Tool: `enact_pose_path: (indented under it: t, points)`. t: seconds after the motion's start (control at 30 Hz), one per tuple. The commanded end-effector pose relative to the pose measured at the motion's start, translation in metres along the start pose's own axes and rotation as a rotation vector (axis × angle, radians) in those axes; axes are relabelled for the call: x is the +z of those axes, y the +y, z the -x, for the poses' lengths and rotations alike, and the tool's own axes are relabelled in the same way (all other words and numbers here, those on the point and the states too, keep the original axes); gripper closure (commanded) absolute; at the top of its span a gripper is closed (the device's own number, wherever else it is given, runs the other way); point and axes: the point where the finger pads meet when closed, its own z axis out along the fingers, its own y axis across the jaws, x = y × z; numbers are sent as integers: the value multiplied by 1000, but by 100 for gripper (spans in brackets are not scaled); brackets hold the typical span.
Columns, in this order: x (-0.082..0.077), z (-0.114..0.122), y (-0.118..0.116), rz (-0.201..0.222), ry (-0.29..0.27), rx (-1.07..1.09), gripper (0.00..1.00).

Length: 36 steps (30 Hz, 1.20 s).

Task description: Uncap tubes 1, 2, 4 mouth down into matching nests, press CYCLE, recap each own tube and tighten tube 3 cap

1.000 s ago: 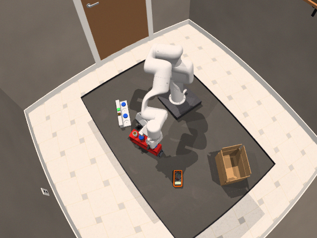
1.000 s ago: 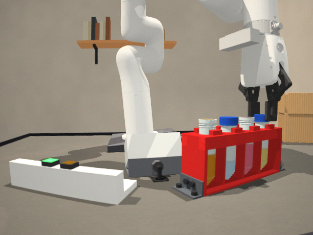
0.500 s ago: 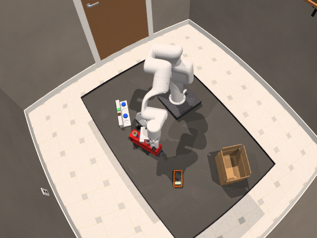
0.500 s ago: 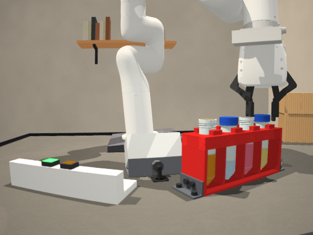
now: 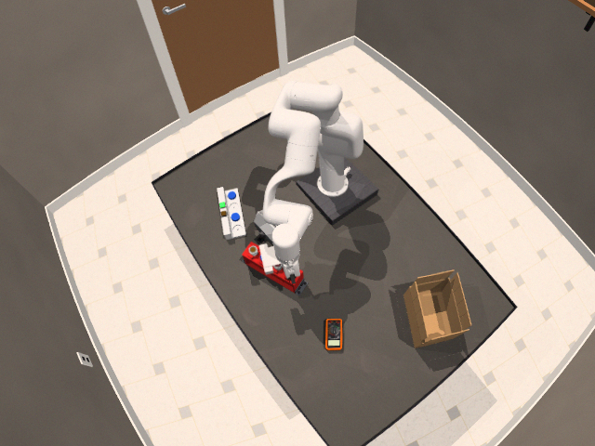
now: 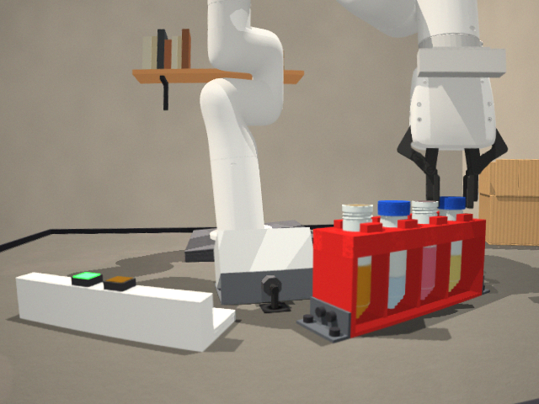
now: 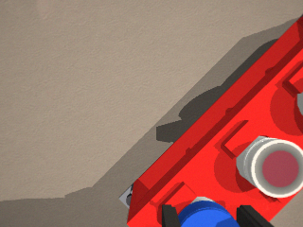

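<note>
A red rack (image 5: 249, 260) (image 6: 392, 236) (image 7: 204, 156) holds four tubes. My gripper (image 5: 289, 274) (image 6: 450, 194) (image 7: 206, 223) points straight down, shut on the blue cap (image 6: 451, 202) (image 7: 204, 211) of tube 1 at the rack's end. The pink tube (image 6: 424, 207) (image 7: 279, 167) beside it is open. The tube after that carries a blue cap (image 6: 393, 207). The amber tube (image 6: 356, 211) (image 5: 253, 249) at the far end is open. Two blue caps (image 5: 231, 194) (image 5: 235, 216) lie in nests of the white cap tray (image 5: 238, 233) (image 6: 109, 306). Its green lamp (image 5: 222, 204) (image 6: 87, 276) is lit and its amber lamp (image 6: 118, 282) is dark.
A white and grey box (image 6: 261, 261) stands between the tray and the rack. An open cardboard box (image 5: 437, 307) (image 6: 514, 199) and an orange multimeter (image 5: 333, 334) lie on the dark mat beyond the rack. The arm's base plate (image 5: 355, 191) is behind.
</note>
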Motion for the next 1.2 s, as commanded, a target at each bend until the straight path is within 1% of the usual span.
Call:
enact_pose_path:
  t: [0.0,0.37,0.67,0.83,0.9,1.03,1.17]
  points:
    - [-2,-1,-2,-5,-1,-5,100]
    - [-2,-1,-2,-5,-1,-5,100]
    - [-1,-1,-2,-5,-2,442,100]
    - [-1,-1,-2,-5,-5,652,100]
    - [-1,-1,-2,-5,-5,652,100]
    - [-1,-1,-2,-4,-3,873,100]
    - [-1,-1,-2,-5,-6,1039,100]
